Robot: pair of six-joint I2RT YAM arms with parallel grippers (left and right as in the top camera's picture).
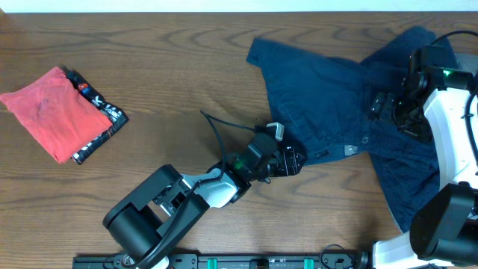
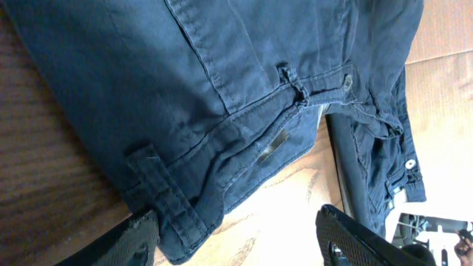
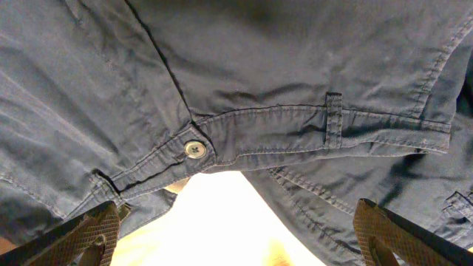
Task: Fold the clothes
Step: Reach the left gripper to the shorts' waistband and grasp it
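Observation:
Dark blue trousers (image 1: 321,97) lie spread and rumpled on the right half of the wooden table. My left gripper (image 1: 293,161) is open at their near waistband edge. In the left wrist view (image 2: 244,240) the waistband corner with a belt loop (image 2: 159,185) lies against the left finger. My right gripper (image 1: 381,104) is open over the trousers' right part. In the right wrist view (image 3: 236,236) its fingers straddle bare table below the waistband button (image 3: 194,149). Neither gripper holds cloth.
A folded red garment (image 1: 52,108) lies at the far left on top of a black patterned one (image 1: 104,119). Bare wooden table (image 1: 164,60) lies between it and the trousers. The right arm's white body (image 1: 455,127) stands along the right edge.

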